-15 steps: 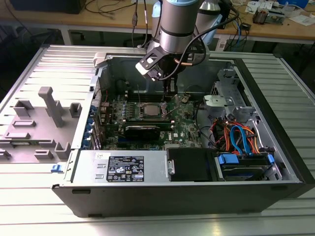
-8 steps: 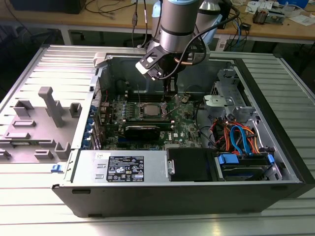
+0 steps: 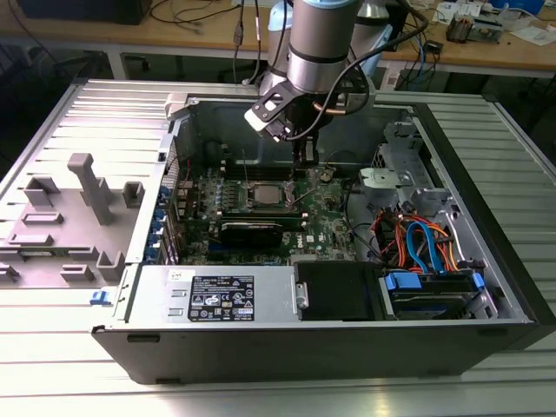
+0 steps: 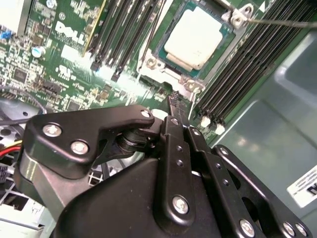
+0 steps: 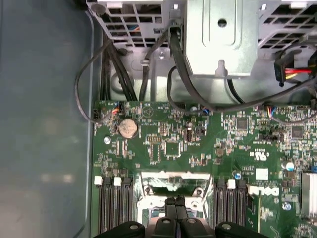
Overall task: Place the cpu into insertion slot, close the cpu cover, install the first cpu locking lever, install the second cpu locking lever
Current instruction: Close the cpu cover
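A workbench (image 3: 104, 39) strewn with cables runs along the far side of the room. Nearer to us, an opened computer case (image 3: 261, 347) lies on a ribbed metal table (image 3: 69, 373). Grey plastic fixtures (image 3: 82, 195) stand on the table at the exterior view's left. Inside the case we see the green motherboard (image 3: 334, 221), a labelled power supply (image 3: 217, 295) along the near wall, and orange and blue cables (image 3: 421, 239) at the exterior view's right.

The arm (image 3: 317, 43) reaches down from the far side into the case. Its gripper (image 3: 302, 158) hangs low over the board, a little to the exterior view's right of the cpu (image 3: 265, 193) and farther back.

In the second wrist view the cpu (image 4: 198, 37) lies flat in the insertion slot (image 4: 174, 69), between two banks of black memory slots (image 4: 124, 34). A thin metal rod (image 4: 282, 23) runs off from one corner of the socket. The gripper (image 4: 173, 101) has its fingers drawn together with nothing visible between them. Its tips sit just beside the socket's edge, apart from the chip.

In the first wrist view the gripper (image 5: 176, 202) points at the shiny cpu cover (image 5: 171, 181). A round coin cell battery (image 5: 128, 128) sits further off on the board. We cannot tell whether the tips touch the metal.
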